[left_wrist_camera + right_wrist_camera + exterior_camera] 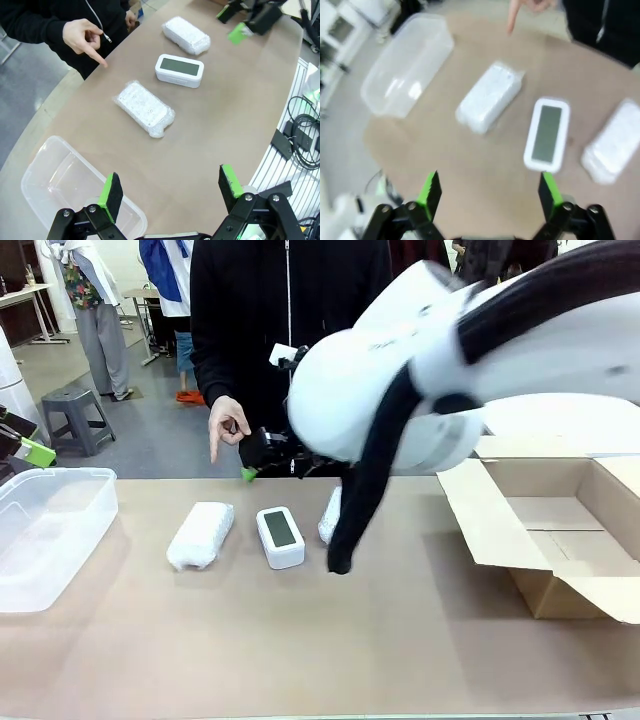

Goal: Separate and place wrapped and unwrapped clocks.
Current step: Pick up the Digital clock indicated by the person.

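White dark-screened clock (280, 537) between two bubble-wrap bundles (201, 534) (331, 515)

My left end effector (167, 192) spread wide over tabletop (220, 125); wrapped clock (144, 109), bare clock (179, 70), second wrapped clock (186, 35) in row.

A clear tub (40, 570) is set at the counter's (300, 640) left end, an open cardboard box (485, 515) at its right.

Probably a robotics lab: white robot arm (400, 380) over a worktable (300, 640), cables (305, 135) beside.
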